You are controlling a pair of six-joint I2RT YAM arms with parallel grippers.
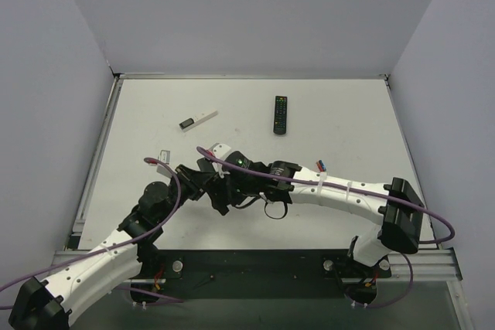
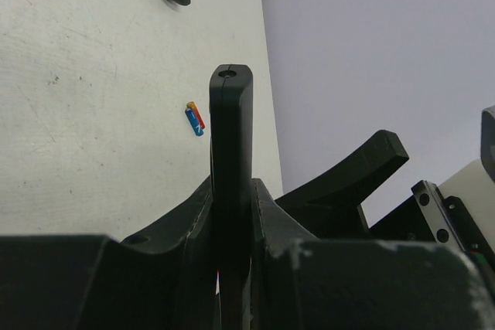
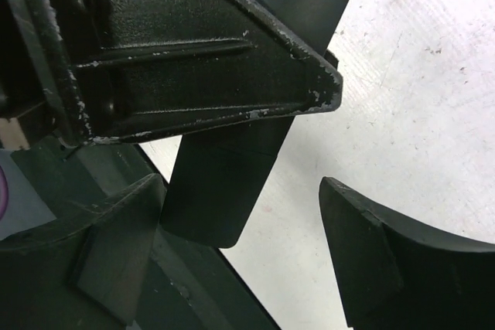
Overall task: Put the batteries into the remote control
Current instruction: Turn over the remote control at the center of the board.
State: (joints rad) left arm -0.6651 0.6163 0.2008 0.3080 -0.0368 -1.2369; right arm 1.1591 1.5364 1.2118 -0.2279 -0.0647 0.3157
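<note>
Left claw (image 2: 232, 191): clamped tight on the lower part of the slim matte-black rectangular remote control (image 2: 230, 113), so the bar stands on edge.
Right claw (image 3: 331, 137): jaws apart. The end of the remote control lies between the two fingers. Bare pale bench (image 3: 433, 75) shows beside it, so nothing is gripped.
Why held so: as I judge it, the left claw acts as a vice. It presents the bar so the right claw can work on the back cover or feed cells in. The low grip leaves the far end free.
Remote control, place: over the near middle of the bench, where the two arms meet, apparently lifted off the surface.
Remote control, look: plain, with no buttons seen. Edge-on it is narrow, with a rounded tip bearing a small round recess. In the right wrist view a faint seam crosses the body, perhaps the cover's edge. Whether the compartment is open I cannot tell.
Batteries (image 2: 195, 118): small blue, red and orange cylindrical cells lying on the bench beside the right arm, apart from the remote control. None looks loaded.
Bystanders: a long black buttoned remote (image 1: 280, 113) and a thin white stick (image 1: 197, 121) with a dark end lie farther back, well apart.
</note>
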